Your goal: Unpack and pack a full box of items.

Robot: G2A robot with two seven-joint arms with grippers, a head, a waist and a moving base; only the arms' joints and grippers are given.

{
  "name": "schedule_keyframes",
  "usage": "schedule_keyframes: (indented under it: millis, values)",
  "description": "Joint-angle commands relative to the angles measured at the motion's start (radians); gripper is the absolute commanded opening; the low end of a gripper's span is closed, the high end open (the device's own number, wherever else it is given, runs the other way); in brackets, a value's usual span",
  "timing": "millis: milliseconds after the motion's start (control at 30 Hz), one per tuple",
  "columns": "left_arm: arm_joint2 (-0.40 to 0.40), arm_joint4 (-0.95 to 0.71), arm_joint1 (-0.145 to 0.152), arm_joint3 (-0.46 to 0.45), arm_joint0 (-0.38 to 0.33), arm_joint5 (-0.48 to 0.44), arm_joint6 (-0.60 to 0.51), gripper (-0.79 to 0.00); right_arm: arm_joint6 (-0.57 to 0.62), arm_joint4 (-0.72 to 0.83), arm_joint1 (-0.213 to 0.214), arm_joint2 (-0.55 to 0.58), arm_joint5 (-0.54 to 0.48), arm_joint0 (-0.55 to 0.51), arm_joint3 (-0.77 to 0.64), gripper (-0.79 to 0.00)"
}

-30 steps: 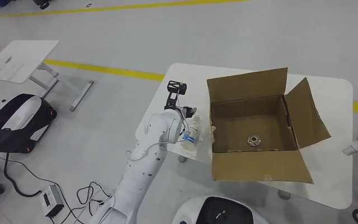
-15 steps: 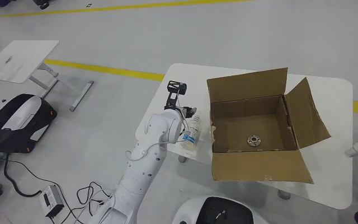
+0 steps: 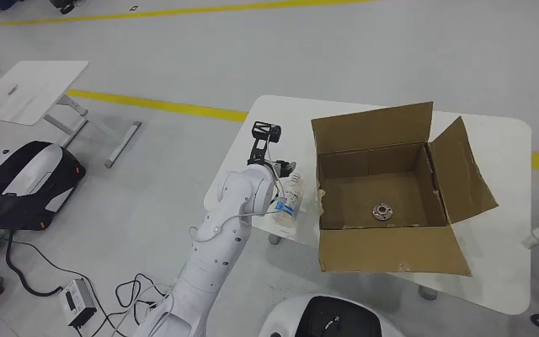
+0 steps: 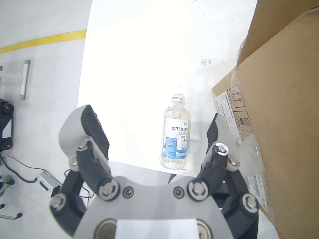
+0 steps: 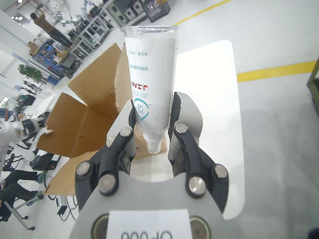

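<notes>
box (image 3: 392,250): open on the table (image 3: 278,126), right of centre in the top view, all four flaps folded out; we see the same box (image 5: 82,123) past the right gripper.
ring (image 3: 383,209): small metal ring lying on the box floor, near the middle.
bottle (image 3: 289,202): clear, with a blue-and-white label and lying on its side, just left of the box's left wall in the top view. Its base is at the table's near edge and its cap points to the far side. In the left wrist view the bottle (image 4: 175,135) lies apart from both fingers.
left gripper (image 4: 152,119): spread wide, nothing between the fingers, hanging above the bottle beside the box (image 4: 281,115).
tube (image 5: 152,75): white, labelled, held cap-end toward the wrist with the flat end pointing away.
right gripper (image 5: 154,105): clamped on the tube's lower body just above the cap, over the table (image 5: 211,100).
left arm: in the top view it comes in from the lower left, with its wrist over the table's left edge.
small table (image 3: 38,88): white, upper left of the top view, well apart from ours.
yellow line (image 3: 143,103): floor tape running between the two tables.
</notes>
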Motion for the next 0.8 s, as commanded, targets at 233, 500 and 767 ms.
schedule_keyframes:
  millis: [233,500,767]
  values:
    - [0.000,0.000,0.000,0.000,0.000,0.000,0.000,0.000,0.170,-0.223,0.028,-0.132,-0.036,0.138,0.222,-0.785]
    - [0.000,0.000,0.000,0.000,0.000,0.000,0.000,0.000,0.248,-0.307,0.038,-0.226,-0.010,0.215,0.380,-0.785]
    - [0.000,0.000,0.000,0.000,0.000,0.000,0.000,0.000,0.283,-0.307,0.043,-0.273,0.026,0.268,0.474,-0.785]
